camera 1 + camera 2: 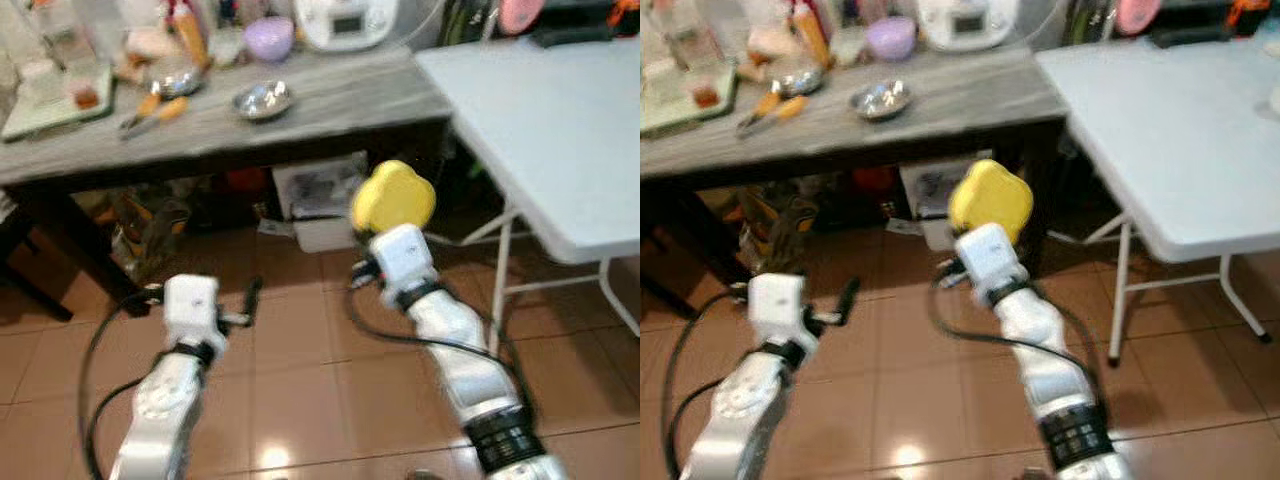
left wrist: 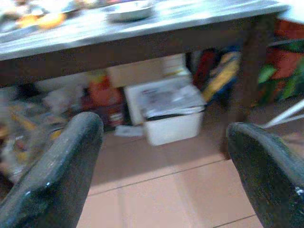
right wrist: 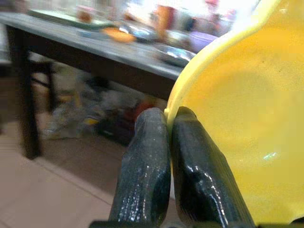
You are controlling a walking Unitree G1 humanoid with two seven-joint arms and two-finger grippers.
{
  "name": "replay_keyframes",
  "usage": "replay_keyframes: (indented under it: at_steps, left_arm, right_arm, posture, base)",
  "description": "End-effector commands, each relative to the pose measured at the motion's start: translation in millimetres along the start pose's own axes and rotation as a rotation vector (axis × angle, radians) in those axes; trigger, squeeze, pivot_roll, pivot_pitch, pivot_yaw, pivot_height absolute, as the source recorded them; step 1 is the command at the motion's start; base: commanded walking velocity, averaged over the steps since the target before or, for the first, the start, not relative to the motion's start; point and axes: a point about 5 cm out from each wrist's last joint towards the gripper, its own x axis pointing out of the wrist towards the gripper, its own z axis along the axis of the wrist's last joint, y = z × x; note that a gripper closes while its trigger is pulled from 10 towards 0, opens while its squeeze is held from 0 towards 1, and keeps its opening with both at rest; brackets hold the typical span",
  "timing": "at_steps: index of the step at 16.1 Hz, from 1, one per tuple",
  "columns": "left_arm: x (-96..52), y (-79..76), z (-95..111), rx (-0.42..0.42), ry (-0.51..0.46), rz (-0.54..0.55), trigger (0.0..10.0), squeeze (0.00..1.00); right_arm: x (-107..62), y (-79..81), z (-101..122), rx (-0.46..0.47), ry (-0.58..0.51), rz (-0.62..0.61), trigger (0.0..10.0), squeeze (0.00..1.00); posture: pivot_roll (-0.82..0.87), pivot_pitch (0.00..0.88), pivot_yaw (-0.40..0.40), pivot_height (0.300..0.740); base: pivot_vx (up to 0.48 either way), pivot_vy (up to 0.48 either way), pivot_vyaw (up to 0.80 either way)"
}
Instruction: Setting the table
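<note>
The floor [image 1: 300,380] is laid in reddish-brown tiles, glossy enough to catch a patch of light near the bottom edge. A long grey-topped desk [image 1: 330,100] on dark legs runs across the back, cluttered on top — a steel bowl [image 1: 262,99], a lilac bowl [image 1: 269,38], a white cooker [image 1: 345,20]. Boxes and bags crowd the shade beneath it, a white bin [image 2: 173,127] among them. To the right stands a white folding desk [image 1: 540,130] on thin metal legs.
</note>
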Motion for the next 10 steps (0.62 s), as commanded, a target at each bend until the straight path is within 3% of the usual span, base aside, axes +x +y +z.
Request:
replay_keyframes:
  at_steps: [1, 3, 7, 10]
  left_arm:
    - [-0.7, 2.3, -1.6, 0.01, 0.004, 0.016, 10.0, 0.0]
    - [-1.2, 12.9, -0.9, 0.015, -0.003, 0.065, 10.0, 0.0]
    - [-5.8, 21.2, -1.2, 0.033, -0.014, 0.088, 10.0, 0.0]
    - [-9.5, 25.8, -2.9, 0.04, -0.019, 0.108, 10.0, 0.0]
  right_arm:
    - [-1.9, -6.4, 3.6, -0.017, -0.02, -0.018, 10.0, 0.0]
    - [-14.4, -16.2, -2.7, -0.013, -0.002, -0.09, 10.0, 0.0]
    - [-38.8, -33.5, -13.9, 0.007, 0.045, -0.238, 10.0, 0.0]
    - [-69.2, -39.8, -26.1, 0.016, 0.108, -0.358, 10.0, 0.0]
  posture:
    - [-0.07, 0.103, 0.138, 0.74]
    - [-0.07, 0.101, 0.131, 0.74]
    - [-0.09, 0.098, 0.127, 0.74]
    - [-0.11, 0.1, 0.134, 0.74]
  base:
    - [0.0, 0.48, 0.0]
    - [0.0, 0.48, 0.0]
    - [0.0, 0.0, 0.0]
    - [0.0, 0.0, 0.0]
